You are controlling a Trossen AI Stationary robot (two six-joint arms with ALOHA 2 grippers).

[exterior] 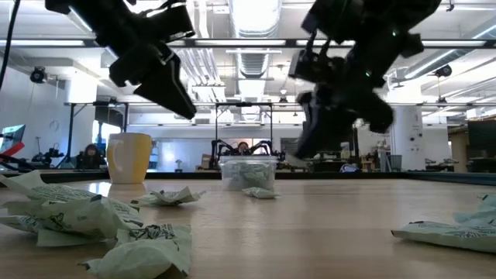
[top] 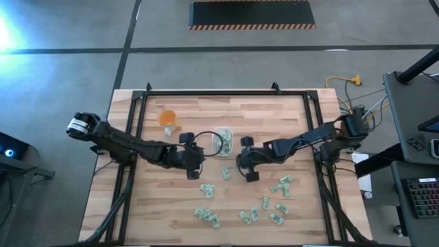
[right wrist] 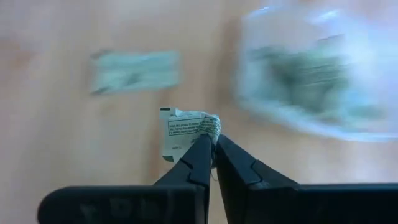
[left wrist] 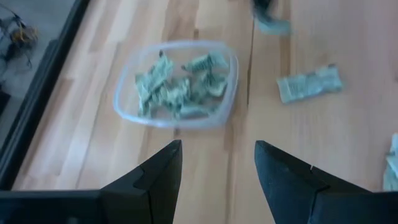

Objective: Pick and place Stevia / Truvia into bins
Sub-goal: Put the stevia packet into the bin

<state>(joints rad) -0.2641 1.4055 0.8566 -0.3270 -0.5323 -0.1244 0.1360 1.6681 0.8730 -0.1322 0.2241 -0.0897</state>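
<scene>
Many small, thin, pale green and white paper sachets [top: 207, 190] lie crumpled on your light wooden table [top: 158, 206], which is made of long smooth planks. Most of them sit in a loose bunch on the near half of the table, some of them touching each other. They are flat little rectangles with tiny print on them, and some are bent or wrinkled.

You can see the small clear plastic container [top: 223, 142] near the middle of the table. It is a rectangle with rounded corners, and you can look right through its thin walls. Some green and white sachets [left wrist: 177, 87] already lie in a heap inside it. One flat sachet [left wrist: 309, 83] lies on the wood just beside it.

Your right gripper [right wrist: 212, 144] has its two dark pointed fingers pinched tight on one crumpled paper sachet [right wrist: 185, 132]. It holds the sachet by one edge, up off the table and near the clear container.

Your left gripper [left wrist: 217, 163] hangs just beside the container on the other side. Its two dark smooth fingers stand apart and hold nothing.

You can also see a small round orange cup [top: 167, 118] standing upright farther back on the table, apart from the container.
</scene>
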